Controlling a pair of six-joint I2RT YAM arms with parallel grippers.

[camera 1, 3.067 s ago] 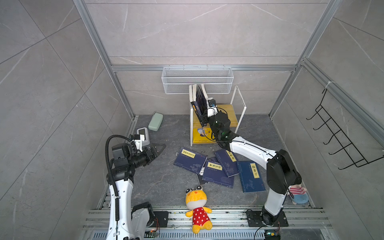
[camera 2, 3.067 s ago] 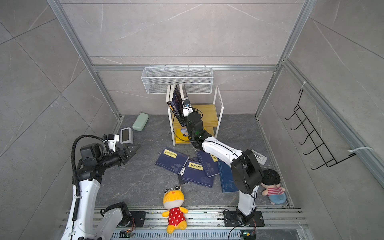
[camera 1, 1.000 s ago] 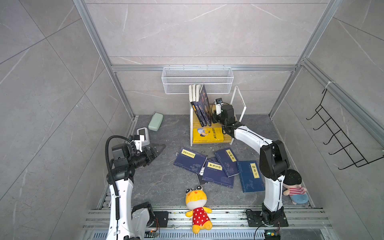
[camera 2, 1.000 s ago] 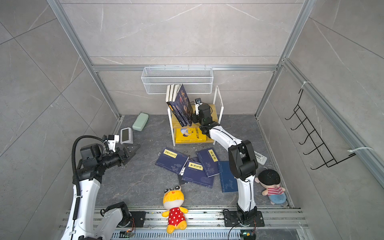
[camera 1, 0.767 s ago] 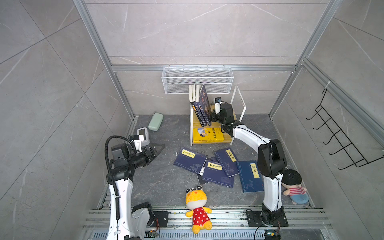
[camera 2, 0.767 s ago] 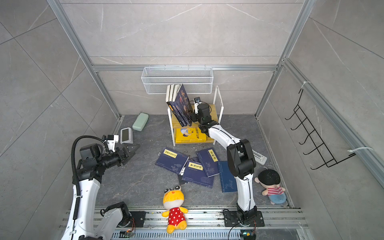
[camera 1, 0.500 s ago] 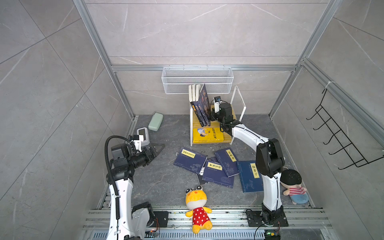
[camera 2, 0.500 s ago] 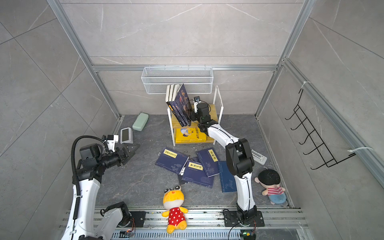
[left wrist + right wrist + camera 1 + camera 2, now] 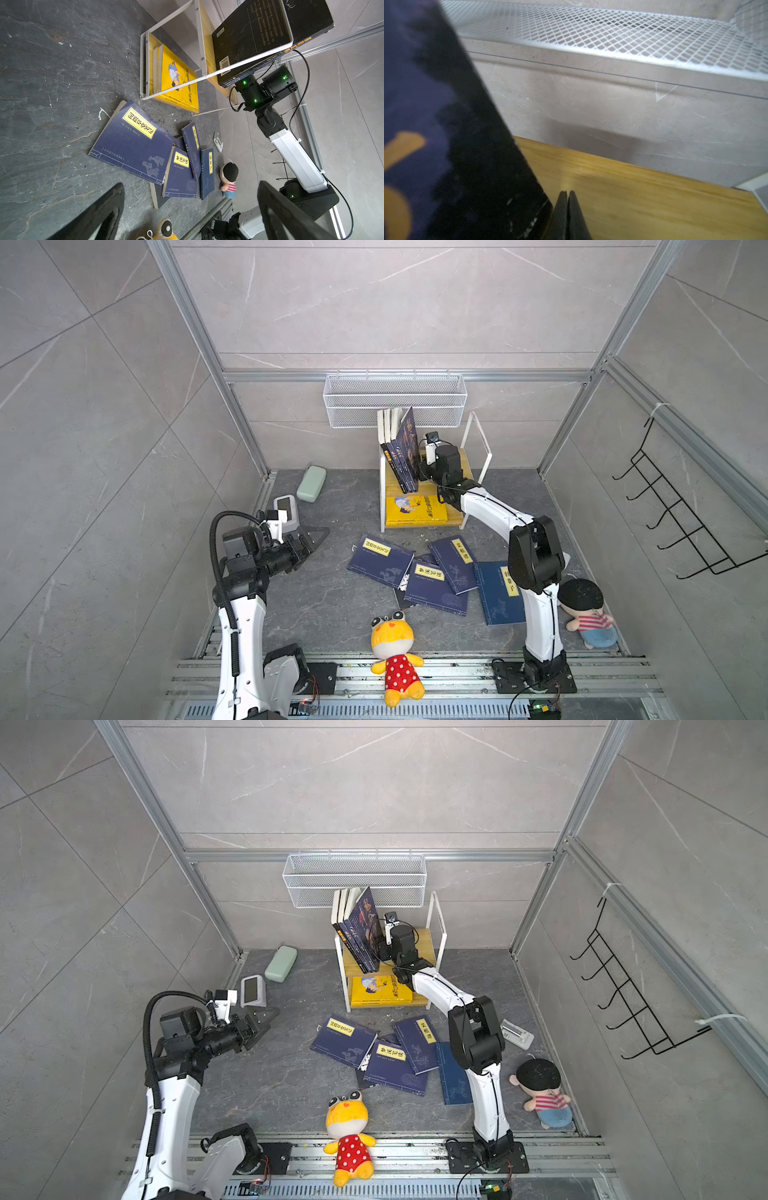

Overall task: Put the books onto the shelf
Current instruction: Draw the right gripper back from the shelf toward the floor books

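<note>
My right gripper is clenched on nothing. Its tips sit low over the upper wooden board of the shelf, just beside the bottom edge of the outermost dark book. That book stands on end with a few others against the shelf's left side. Its long axis is near upright but tilted, with the top leaning away from my tips and the cover facing them. I cannot tell whether the tips touch it. I judge that any nudge must go sideways into that cover. A yellow cartoon book lies flat on the lower board. Several navy books lie flat on the floor in front of the shelf. The navy book with the long yellow label is nearest my left gripper, which hangs wide open, well apart from it.
</note>
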